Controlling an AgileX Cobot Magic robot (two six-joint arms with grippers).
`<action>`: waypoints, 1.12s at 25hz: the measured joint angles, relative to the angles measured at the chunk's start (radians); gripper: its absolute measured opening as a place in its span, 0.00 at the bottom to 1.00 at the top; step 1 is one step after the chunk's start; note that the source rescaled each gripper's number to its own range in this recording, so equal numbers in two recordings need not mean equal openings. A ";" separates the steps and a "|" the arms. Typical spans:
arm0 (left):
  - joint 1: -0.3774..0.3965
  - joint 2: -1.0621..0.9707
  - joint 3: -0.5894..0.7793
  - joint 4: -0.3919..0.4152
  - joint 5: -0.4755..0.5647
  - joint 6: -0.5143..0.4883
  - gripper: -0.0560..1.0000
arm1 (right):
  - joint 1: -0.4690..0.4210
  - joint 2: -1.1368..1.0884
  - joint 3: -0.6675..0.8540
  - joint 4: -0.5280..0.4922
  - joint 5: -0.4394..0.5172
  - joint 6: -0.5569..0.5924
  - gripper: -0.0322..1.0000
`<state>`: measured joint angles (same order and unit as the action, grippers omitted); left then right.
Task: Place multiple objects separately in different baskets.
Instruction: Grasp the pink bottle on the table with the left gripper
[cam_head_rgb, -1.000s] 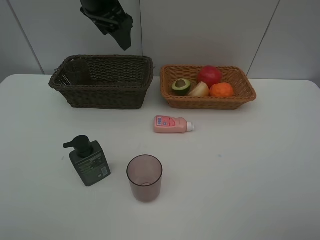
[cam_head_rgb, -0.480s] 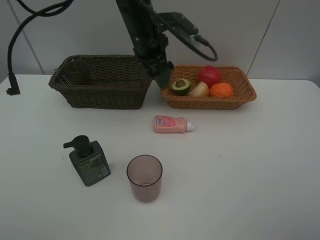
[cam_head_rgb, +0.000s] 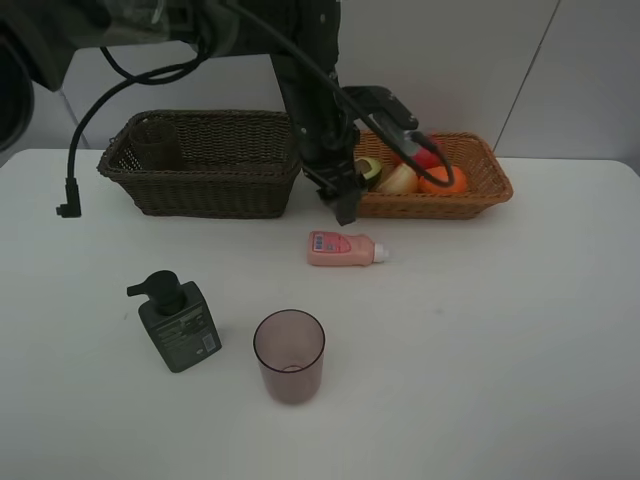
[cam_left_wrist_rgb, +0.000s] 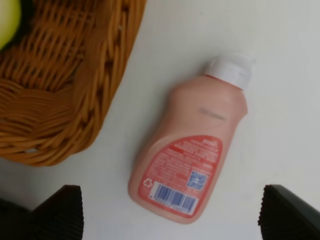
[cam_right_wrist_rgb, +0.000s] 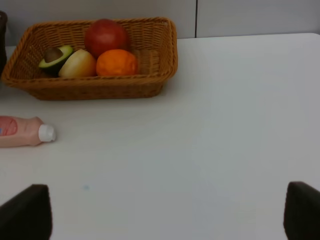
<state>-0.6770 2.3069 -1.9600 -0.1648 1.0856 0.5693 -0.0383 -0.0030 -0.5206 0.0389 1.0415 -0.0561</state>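
The small pink bottle (cam_left_wrist_rgb: 192, 150) lies flat right beneath the left gripper (cam_left_wrist_rgb: 172, 212). It carries a red label (cam_left_wrist_rgb: 192, 155) with lines of white print too fine to read. At the end of the label nearest the gripper are a white barcode (cam_left_wrist_rgb: 174, 196), a recycling-arrows sign (cam_left_wrist_rgb: 148, 182) and a small blue square code (cam_left_wrist_rgb: 196, 178). No word or number can be made out. The dark green pump bottle (cam_head_rgb: 180, 330), well away from that gripper, has a label that is equally unreadable.

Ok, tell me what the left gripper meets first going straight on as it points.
Most likely the small pink bottle, lying on the table framed between the left gripper's open fingers; its height above the bottle is unclear.
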 joint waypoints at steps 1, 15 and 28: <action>-0.001 0.011 0.000 0.000 0.007 0.003 0.95 | 0.000 0.000 0.000 0.000 0.000 0.000 0.93; -0.046 0.101 0.000 0.083 -0.046 0.014 0.95 | 0.000 0.000 0.000 0.000 0.000 0.000 0.93; -0.049 0.120 0.000 0.097 -0.108 0.015 0.95 | 0.000 0.000 0.000 0.000 0.000 0.000 0.93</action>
<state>-0.7256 2.4270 -1.9600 -0.0675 0.9780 0.5841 -0.0383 -0.0030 -0.5206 0.0389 1.0415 -0.0561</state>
